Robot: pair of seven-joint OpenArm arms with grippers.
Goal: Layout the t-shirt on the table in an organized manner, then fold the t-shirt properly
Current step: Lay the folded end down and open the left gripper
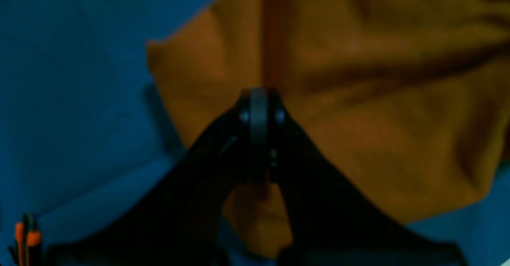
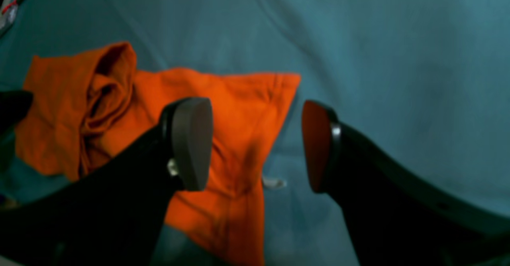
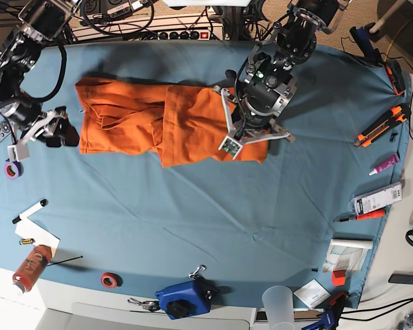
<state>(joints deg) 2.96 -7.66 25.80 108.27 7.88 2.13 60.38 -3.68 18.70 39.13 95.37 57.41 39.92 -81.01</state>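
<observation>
The orange t-shirt (image 3: 165,120) lies crumpled and partly doubled over along the far middle of the teal table (image 3: 206,220). My left gripper (image 3: 231,143) is over the shirt's right end. Its fingers (image 1: 259,110) are pressed together above the cloth, and a taut ridge in the t-shirt (image 1: 358,98) runs away from the tips. My right gripper (image 3: 57,132) is just off the shirt's left edge. In its wrist view the right gripper (image 2: 255,144) stands wide open with nothing between the pads. There the t-shirt (image 2: 239,110) lies below it and to the left.
Along the table's margins lie a purple tape roll (image 3: 12,168), a marker (image 3: 29,210), a red bottle (image 3: 31,265), a red tape roll (image 3: 110,280), a blue device (image 3: 182,299), a plastic cup (image 3: 279,302) and an orange cutter (image 3: 380,125).
</observation>
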